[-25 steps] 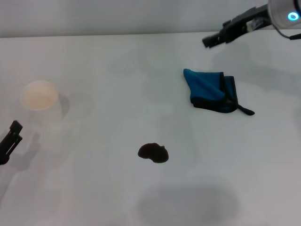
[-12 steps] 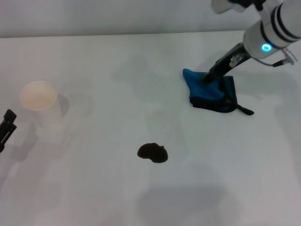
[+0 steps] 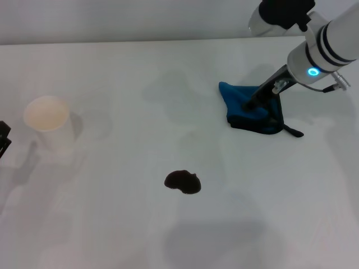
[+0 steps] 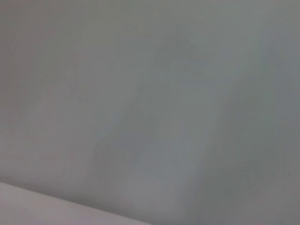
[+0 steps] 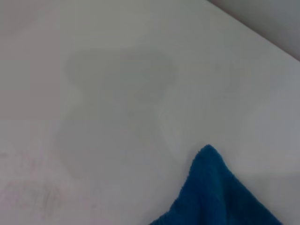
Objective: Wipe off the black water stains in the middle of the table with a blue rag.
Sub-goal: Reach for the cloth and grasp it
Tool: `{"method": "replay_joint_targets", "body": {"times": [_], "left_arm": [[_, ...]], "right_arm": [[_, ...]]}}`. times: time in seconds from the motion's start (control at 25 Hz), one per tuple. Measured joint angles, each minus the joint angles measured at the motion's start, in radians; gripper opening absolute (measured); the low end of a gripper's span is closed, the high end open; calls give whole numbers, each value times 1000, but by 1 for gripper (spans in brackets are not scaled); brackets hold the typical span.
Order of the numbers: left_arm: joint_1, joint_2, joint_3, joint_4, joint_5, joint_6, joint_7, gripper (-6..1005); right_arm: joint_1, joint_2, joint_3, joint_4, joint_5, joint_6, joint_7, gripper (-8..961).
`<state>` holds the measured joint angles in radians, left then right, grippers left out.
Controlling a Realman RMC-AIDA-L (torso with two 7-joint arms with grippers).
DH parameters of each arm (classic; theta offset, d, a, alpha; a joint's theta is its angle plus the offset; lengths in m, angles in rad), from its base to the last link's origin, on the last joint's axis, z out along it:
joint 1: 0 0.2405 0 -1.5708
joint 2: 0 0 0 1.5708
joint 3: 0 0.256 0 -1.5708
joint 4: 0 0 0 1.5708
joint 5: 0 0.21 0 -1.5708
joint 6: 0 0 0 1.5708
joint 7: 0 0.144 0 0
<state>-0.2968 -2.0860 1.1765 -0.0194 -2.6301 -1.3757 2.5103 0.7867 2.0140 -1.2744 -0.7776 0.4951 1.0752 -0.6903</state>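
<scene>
The blue rag (image 3: 251, 109) lies crumpled on the white table (image 3: 129, 84) at the right rear, its black loop tab pointing right. My right gripper (image 3: 248, 103) reaches down from the right and its tip is on the rag's middle. A corner of the rag also shows in the right wrist view (image 5: 220, 197). The black water stain (image 3: 182, 181), a small glossy blot, sits near the table's middle, well in front and to the left of the rag. My left gripper (image 3: 3, 139) is only just visible at the far left edge.
A white paper cup (image 3: 49, 121) stands upright at the left, close to the left gripper. The table's back edge (image 3: 112, 42) meets a pale wall. The left wrist view shows only a bare pale surface (image 4: 150, 112).
My right arm swung in from the back right and came down onto the blue rag. My left gripper drew back toward the left edge. Rag, stain and cup have not moved.
</scene>
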Motion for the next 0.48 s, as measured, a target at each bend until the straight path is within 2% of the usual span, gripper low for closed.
{"method": "replay_joint_targets", "body": {"times": [0.32,0.48], "left_arm": [[-12,-2,0,0,-24,0,-15,891],[-16,-2,0,0,-27,0,-19,891]], "right_arm": [[26,2,-33,73,-1,-75,7,649],[47,3,-35,117,-1,-105,4,638]]}}
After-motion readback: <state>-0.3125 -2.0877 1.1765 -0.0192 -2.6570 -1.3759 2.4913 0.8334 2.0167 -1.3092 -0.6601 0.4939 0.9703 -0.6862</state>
